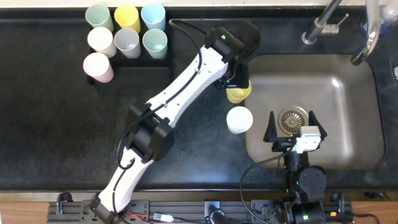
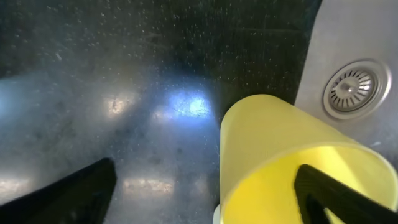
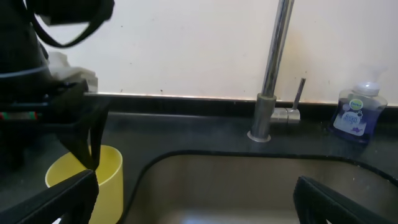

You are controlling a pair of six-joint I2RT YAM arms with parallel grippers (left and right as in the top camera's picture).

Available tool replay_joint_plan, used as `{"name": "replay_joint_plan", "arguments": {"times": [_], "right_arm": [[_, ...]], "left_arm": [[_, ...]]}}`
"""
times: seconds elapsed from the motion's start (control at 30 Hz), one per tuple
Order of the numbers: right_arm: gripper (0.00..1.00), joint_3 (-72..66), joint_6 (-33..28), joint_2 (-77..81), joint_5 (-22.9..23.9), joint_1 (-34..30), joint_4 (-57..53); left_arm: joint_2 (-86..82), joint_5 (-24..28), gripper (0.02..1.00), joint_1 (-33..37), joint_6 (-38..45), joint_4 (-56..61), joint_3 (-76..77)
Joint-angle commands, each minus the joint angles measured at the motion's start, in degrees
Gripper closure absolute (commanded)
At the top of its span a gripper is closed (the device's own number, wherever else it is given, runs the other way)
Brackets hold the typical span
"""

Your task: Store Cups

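Two pincers: the left pincer [image 2: 205, 166] is spread wide, with one finger inside the yellow cup [image 2: 273, 143] and the other well clear of its wall, so it grips nothing. The right pincer [image 1: 292, 122] hangs open over the sink [image 1: 348, 93].
Yellow cup, place: it stands on the desk [image 1: 62, 137], just beside the sink's rim.
Yellow cup, pointing: it is upright with its mouth up, and its long axis is vertical.
White cup [image 1: 239, 119]: it stands near the yellow one at the sink's edge, mouth up.
Done, as I judge it: six cups [image 1: 127, 42] stand in two rows at the desk's far left corner, with a pink cup [image 1: 98, 67] touching them.
Left to do: the yellow and white cups are well apart from that group and not yet stored.
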Motion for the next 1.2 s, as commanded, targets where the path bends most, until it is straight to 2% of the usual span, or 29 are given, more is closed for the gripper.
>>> {"name": "replay_joint_plan", "arguments": {"times": [0.03, 0.1, 0.13, 0.17, 0.27, 0.37, 0.5, 0.63, 0.67, 0.73, 0.77, 0.9, 1.07, 1.13, 1.2], "right_arm": [[0.003, -0.74, 0.00, -0.48, -0.35, -0.22, 0.44], [0.005, -0.74, 0.00, -0.48, -0.35, -0.22, 0.44], [0.003, -0.74, 0.00, -0.48, -0.35, -0.22, 0.44], [0.003, -0.74, 0.00, -0.48, -0.35, -0.22, 0.44], [0.003, -0.74, 0.00, -0.48, -0.35, -0.22, 0.44], [0.003, -0.74, 0.00, -0.48, -0.35, -0.22, 0.44], [0.005, -0.74, 0.00, -0.48, -0.35, -0.22, 0.44], [0.005, -0.74, 0.00, -0.48, -0.35, -0.22, 0.44], [0.003, -0.74, 0.00, -0.48, -0.35, -0.22, 0.44], [0.005, -0.74, 0.00, -0.48, -0.35, -0.22, 0.44], [0.005, -0.74, 0.00, -0.48, -0.35, -0.22, 0.44], [0.003, -0.74, 0.00, -0.48, -0.35, -0.22, 0.44], [0.003, -0.74, 0.00, -0.48, -0.35, -0.22, 0.44], [0.003, -0.74, 0.00, -0.48, -0.35, -0.22, 0.44], [0.003, -0.74, 0.00, -0.48, -0.35, -0.22, 0.44]], "left_arm": [[2.32, 2.69, 0.316, -0.04, -0.66, 0.39, 0.50], [2.64, 2.67, 0.520, -0.04, -0.66, 0.85, 0.50], [2.69, 2.60, 0.715, -0.02, -0.66, 1.05, 0.50], [2.69, 2.47, 0.807, -0.02, -0.68, 1.38, 0.50], [2.40, 2.67, 0.982, 0.07, -0.68, 2.25, 0.57], [0.98, 2.47, 0.985, 0.70, -1.22, 2.25, 0.57], [-6.08, -3.98, 0.985, 2.56, -5.92, 2.25, 0.57], [-15.76, -13.22, 0.982, 6.05, -14.43, 2.14, 0.55], [-20.11, -16.48, 0.980, 8.72, -20.00, 1.25, 0.35], [-24.11, -18.03, 0.982, 12.28, -25.88, -0.50, -0.81], [-27.65, -18.10, 0.982, 16.55, -32.70, -2.69, -3.58], [-33.18, -16.24, 0.982, 23.89, -45.53, -3.96, -13.05], [-37.09, -13.75, 0.982, 29.46, -46.51, 3.19, -26.99], [-37.35, -9.90, 0.982, 31.17, -46.53, 7.50, -33.38], [-37.31, -8.48, 0.982, 31.67, -46.97, 9.35, -36.39]]}}
